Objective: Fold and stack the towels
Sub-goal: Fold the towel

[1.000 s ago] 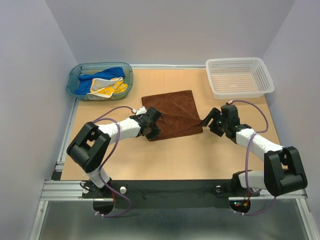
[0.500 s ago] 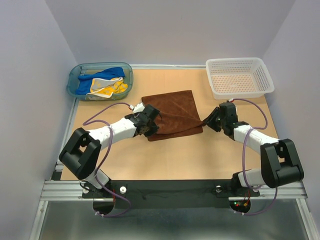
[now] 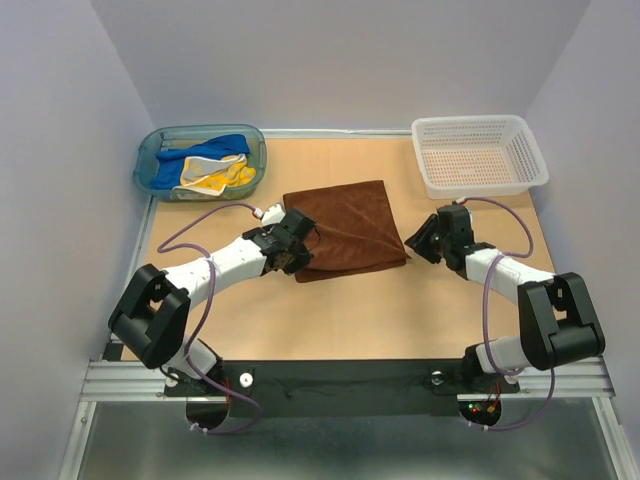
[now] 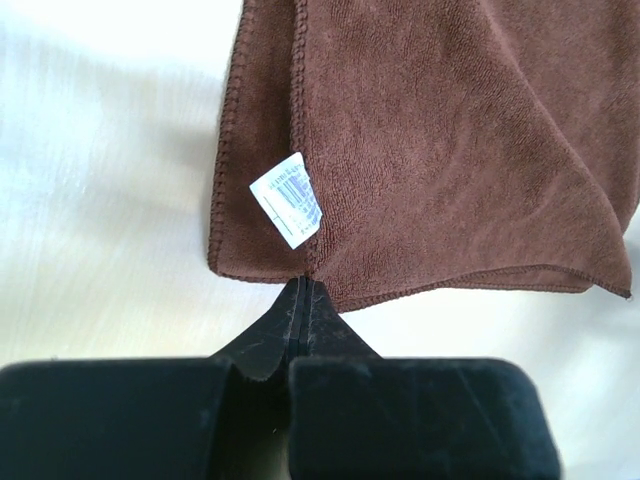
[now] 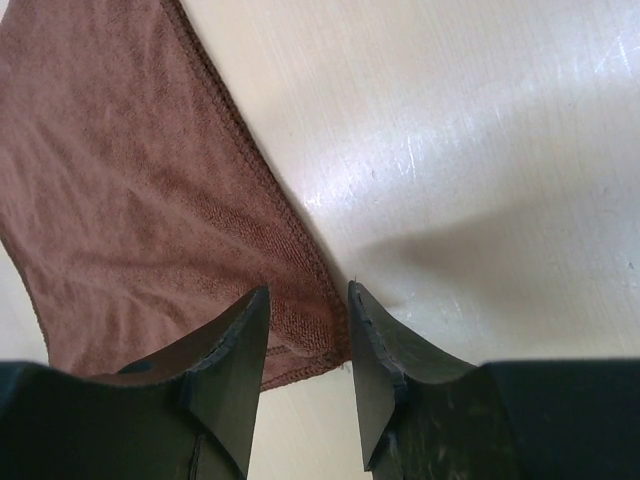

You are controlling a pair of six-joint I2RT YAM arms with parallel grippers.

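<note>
On the tan wooden table [image 3: 350, 310], the left gripper [image 4: 303, 290] clamps the rust-brown terry towel's [image 3: 350, 225] eight-o'clock corner. The right gripper [image 5: 308, 330] gapes at four o'clock. That shallow pinch may slip.

Table [image 3: 400, 310]: light wood-toned top, smooth, with glare patches in both wrist views. A metal rail [image 3: 139, 240] borders its left edge. Three items rest directly on the surface.

1. Far left corner: teal tub [image 3: 143, 172], standing upright.
2. Far right corner: white basket [image 3: 478, 186], perforated, standing upright.
3. Centre, toward the far side: rust-brown towel [image 3: 350, 228], folded double, its edges skewed to the table's sides. A white label [image 4: 288, 200] lies by its near left corner.

The towel lies well apart from both tub and basket.
</note>
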